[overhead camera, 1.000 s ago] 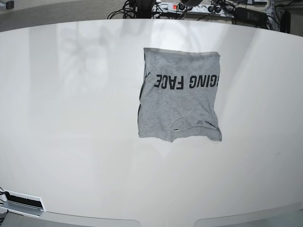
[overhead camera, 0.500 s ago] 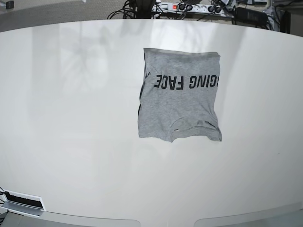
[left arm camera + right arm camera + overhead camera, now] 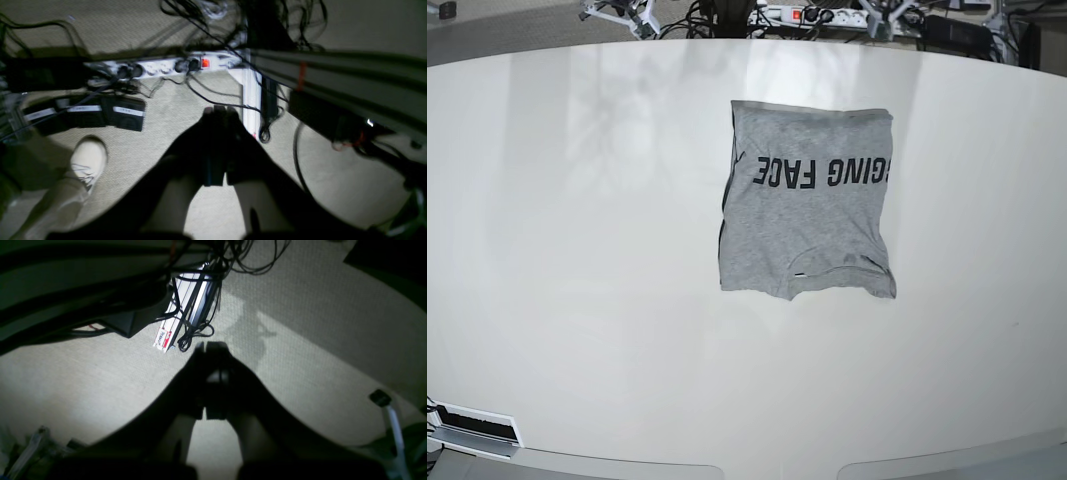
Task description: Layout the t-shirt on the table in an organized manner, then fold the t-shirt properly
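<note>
power strip (image 3: 173, 66), cables (image 3: 213, 96), shoe (image 3: 88, 160), carpet (image 3: 300, 340)

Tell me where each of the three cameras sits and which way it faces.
Base: high, looking down on the table and folded t-shirt; parts of both arms show at the top edge.
Left wrist: behind the shut left gripper, facing carpet, a power strip, someone's shoe.
Right wrist: behind the shut right gripper, facing carpet and cables.
Shared: both wrist views show floor; neither shows the t-shirt.

Pale woven carpet (image 3: 173, 110) covers the floor. A white power strip (image 3: 166, 65) with a lit red switch lies among tangled black cables (image 3: 213, 96). A pale sneaker (image 3: 87, 160) stands nearby.
</note>
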Tool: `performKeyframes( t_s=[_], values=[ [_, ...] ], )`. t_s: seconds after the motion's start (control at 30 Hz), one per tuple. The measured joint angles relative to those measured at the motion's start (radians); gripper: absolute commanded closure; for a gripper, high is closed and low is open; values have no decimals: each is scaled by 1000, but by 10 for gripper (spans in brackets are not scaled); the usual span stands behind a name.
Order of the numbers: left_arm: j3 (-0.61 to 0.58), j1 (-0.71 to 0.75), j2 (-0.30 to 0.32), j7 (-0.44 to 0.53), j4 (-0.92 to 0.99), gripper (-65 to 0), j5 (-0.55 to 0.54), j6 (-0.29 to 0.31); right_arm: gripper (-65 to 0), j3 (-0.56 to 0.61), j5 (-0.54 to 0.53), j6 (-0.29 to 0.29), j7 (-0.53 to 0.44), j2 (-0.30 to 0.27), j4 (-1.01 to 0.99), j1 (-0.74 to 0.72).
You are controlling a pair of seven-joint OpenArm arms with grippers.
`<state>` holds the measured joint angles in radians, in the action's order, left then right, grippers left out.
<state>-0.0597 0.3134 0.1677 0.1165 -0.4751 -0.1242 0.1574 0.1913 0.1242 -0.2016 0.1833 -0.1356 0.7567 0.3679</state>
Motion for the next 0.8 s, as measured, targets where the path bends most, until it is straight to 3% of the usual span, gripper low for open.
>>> performKeyframes(
  t_s=[0.2, 0.47, 0.8],
  values=[
    [1, -4, -38, 11, -1, 0, 12, -75, 0, 1, 44, -24, -88, -2, -11, 0],
    [2, -3, -35, 34, -4, 0, 13, -82, 0, 2, 40, -106, -153, -2, -11, -11],
    [2, -7, -35, 41, -51, 0, 12, -71, 0, 2, 41, -105, -153, -2, -11, -16]
  ],
)
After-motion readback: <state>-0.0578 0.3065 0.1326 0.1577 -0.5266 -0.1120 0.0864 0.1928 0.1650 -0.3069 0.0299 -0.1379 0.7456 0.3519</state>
